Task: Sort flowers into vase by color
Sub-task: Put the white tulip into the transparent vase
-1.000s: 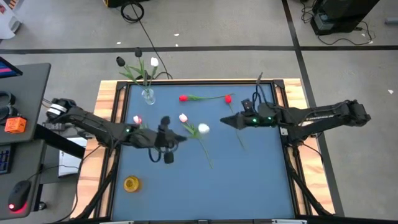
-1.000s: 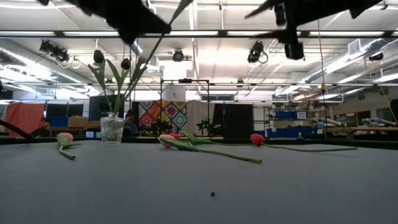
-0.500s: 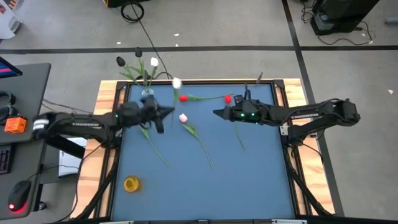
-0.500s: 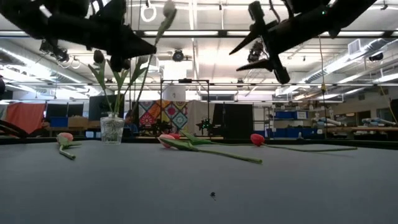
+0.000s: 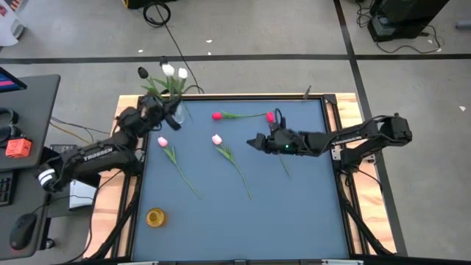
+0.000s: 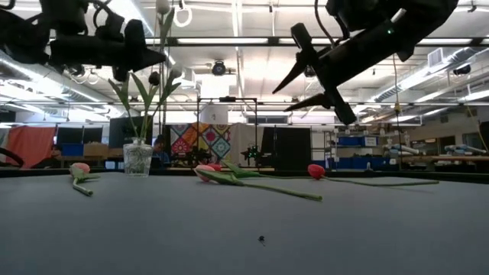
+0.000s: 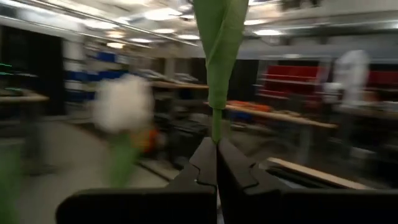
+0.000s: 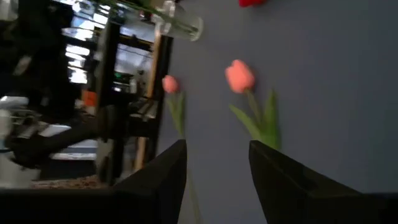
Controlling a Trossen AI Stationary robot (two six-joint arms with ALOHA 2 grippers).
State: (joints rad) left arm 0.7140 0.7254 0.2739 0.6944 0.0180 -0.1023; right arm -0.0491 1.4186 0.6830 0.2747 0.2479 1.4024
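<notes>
A blue table (image 5: 294, 213) fills a bright workshop, four loose tulips lying on it: two pink (image 5: 162, 141) (image 5: 216, 138), two red (image 5: 216, 115) (image 5: 270, 116). The right gripper (image 5: 252, 141) hovers mid-table, fingers apart, holding nothing. The left gripper (image 5: 171, 105), clamped on a white tulip's stem (image 7: 216, 121), holds it at the glass vase (image 5: 175, 112) in the far left corner. The flowers look light and floppy; mid-stem seems the surest hold.
</notes>
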